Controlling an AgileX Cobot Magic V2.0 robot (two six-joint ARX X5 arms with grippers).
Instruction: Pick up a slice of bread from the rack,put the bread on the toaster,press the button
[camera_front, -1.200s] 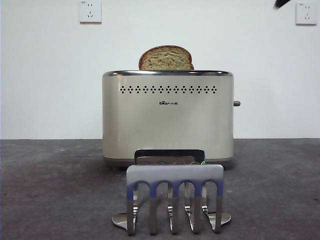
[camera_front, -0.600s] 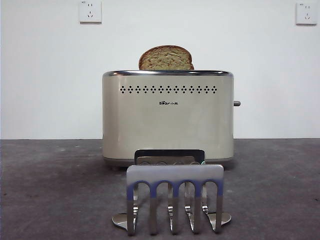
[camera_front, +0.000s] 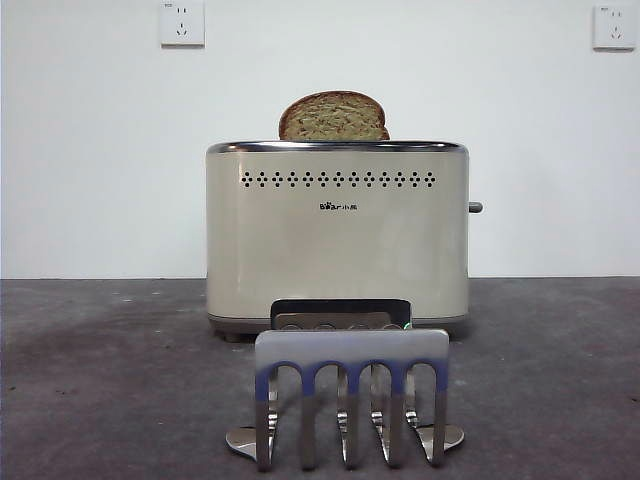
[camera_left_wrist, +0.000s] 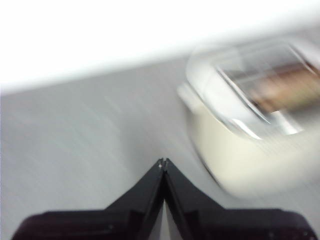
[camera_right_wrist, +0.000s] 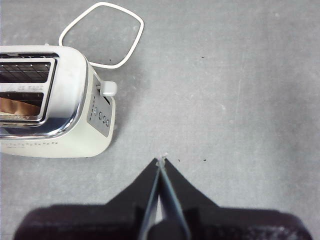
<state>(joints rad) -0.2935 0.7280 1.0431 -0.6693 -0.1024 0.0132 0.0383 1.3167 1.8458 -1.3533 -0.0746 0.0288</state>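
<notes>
Step in hand, as judged: bread is loaded, so only the button press remains. No arm shows in the front view.

Boxy cream-beige toaster with chrome top rim stands at table centre, upright, vent row and dark logo facing the camera. Small shiny silver toast rack with 4 arched slots stands just in front of it, at 6 o'clock from the toaster, and its slots hold nothing visible.

Brown wholemeal slice of bread with darker crust sits in the toaster slot, domed top protruding above the rim, at 12 o'clock of the body.

Small stubby knob, the button, juts from the narrow end at 3 o'clock. In the right wrist view it reads pale, at the head of a control panel.

Right gripper: jaws clenched on nothing, above bare table, well apart from the button, which lies toward 10 o'clock from its tips. Left gripper: jaws also pressed together, empty; picture blurred, toaster toward 2 o'clock.

Next move, as judged: the right gripper descends toward the narrow end and pushes the knob down with closed tips.
</notes>
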